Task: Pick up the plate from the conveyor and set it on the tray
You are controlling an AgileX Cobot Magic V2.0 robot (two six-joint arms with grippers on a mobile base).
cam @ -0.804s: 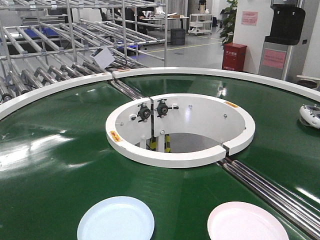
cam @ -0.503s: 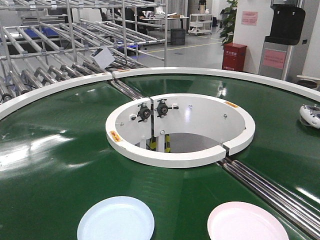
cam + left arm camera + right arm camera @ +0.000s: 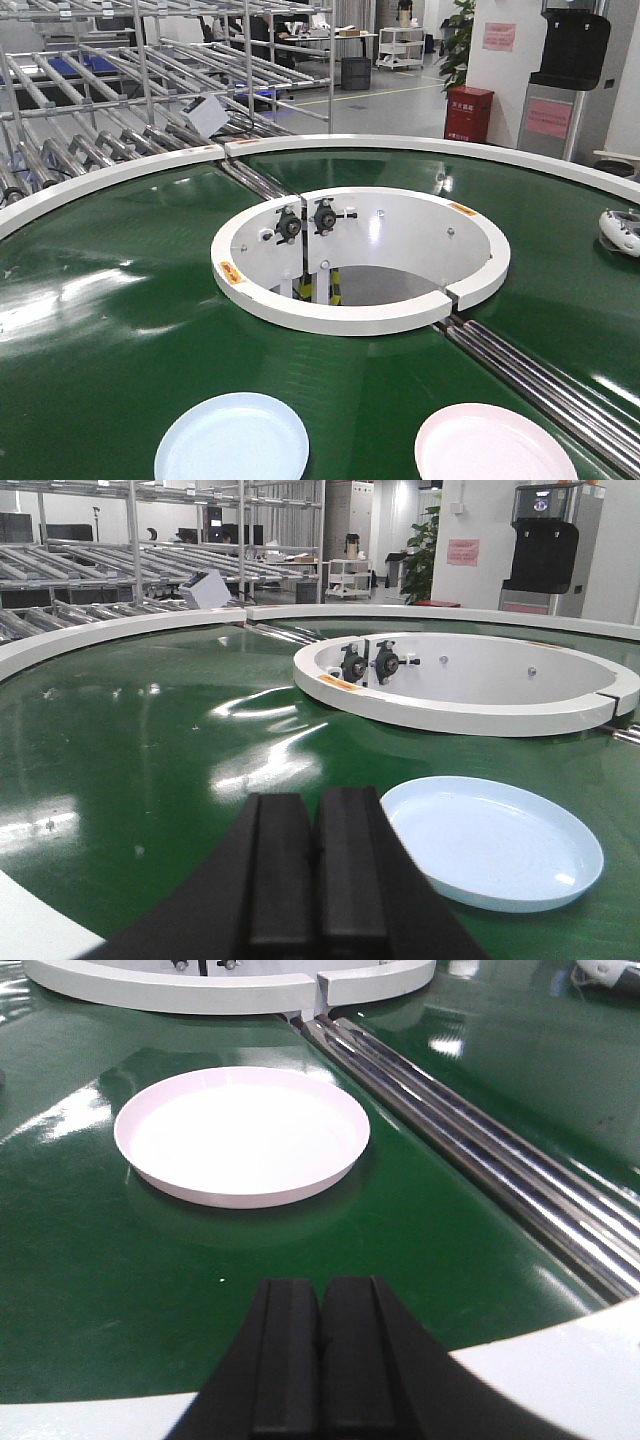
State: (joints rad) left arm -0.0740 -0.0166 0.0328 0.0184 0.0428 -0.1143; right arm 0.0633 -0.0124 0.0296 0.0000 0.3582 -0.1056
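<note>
The ring-shaped conveyor (image 3: 120, 300) fills most of the front view, its glossy green belt bounded by a white outer rim. Behind it on the left stand grey metal roller racks (image 3: 100, 110). A white inner ring (image 3: 330, 318) sits at the conveyor's centre, and a band of steel rollers (image 3: 540, 375) runs from a gap in that ring toward the lower right.

Two plates lie flat on the belt near the front edge, well apart: a pale blue plate (image 3: 232, 440) on the left and a pale pink plate (image 3: 495, 448) on the right, just left of the rollers.

The left gripper (image 3: 317, 810) hovers near the blue plate, its black fingers pressed together with nothing between them. The right gripper (image 3: 320, 1295) is likewise closed and empty, facing the pink plate from over the outer rim.

A small white device (image 3: 622, 230) rests on the belt at the far right.
</note>
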